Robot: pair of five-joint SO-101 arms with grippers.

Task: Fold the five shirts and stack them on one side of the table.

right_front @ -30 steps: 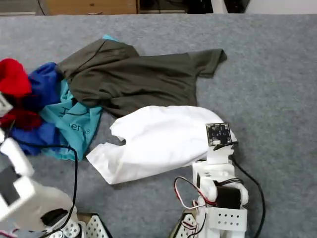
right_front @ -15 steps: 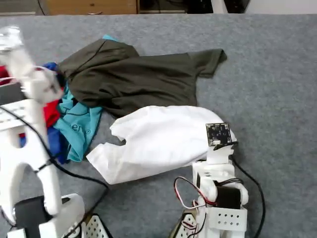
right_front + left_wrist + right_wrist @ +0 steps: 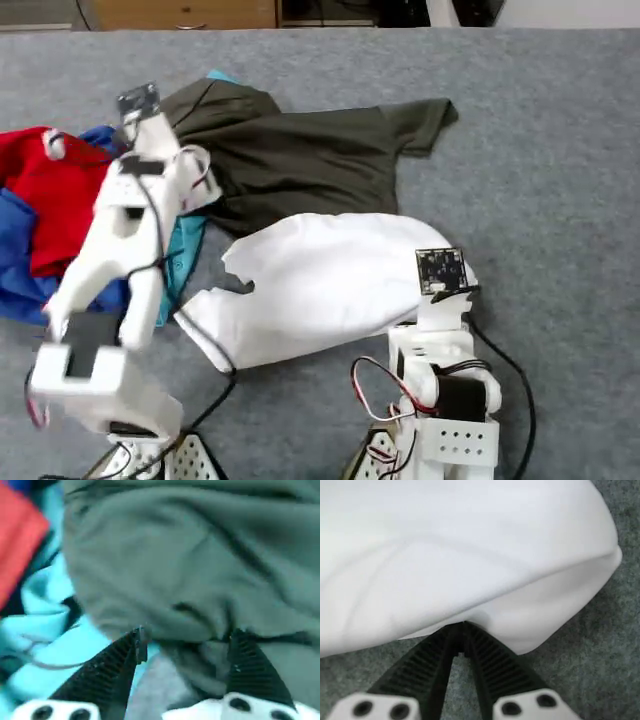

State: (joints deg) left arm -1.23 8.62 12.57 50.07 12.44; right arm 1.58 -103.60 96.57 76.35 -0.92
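Shirts, all five, lie unfolded and loose on the grey worktop (image 3: 560, 150), none of them neatly stacked. The white shirt (image 3: 320, 285) lies crumpled nearest the arms' bases, and its far edge touches the dark olive shirt (image 3: 300, 155) spread out behind it. To the left is a heap: the teal shirt (image 3: 188, 250) lies partly under the olive one, and the red shirt (image 3: 60, 195) lies on top of the blue shirt (image 3: 20, 285). The left arm (image 3: 115, 235) stretches over this heap, with its wrist above the place where olive and teal meet. The left tool (image 3: 190, 632) is released, its ribbed fingers (image 3: 117, 662) wide apart just above the olive cloth, with teal and red fabric beside it. The right arm (image 3: 440, 375) stands folded up by its base, at the near corner of the white shirt. The right tool (image 3: 463, 626) is clenched, tips together against the white shirt's rolled edge; whether any cloth is pinched between them is hard to tell.
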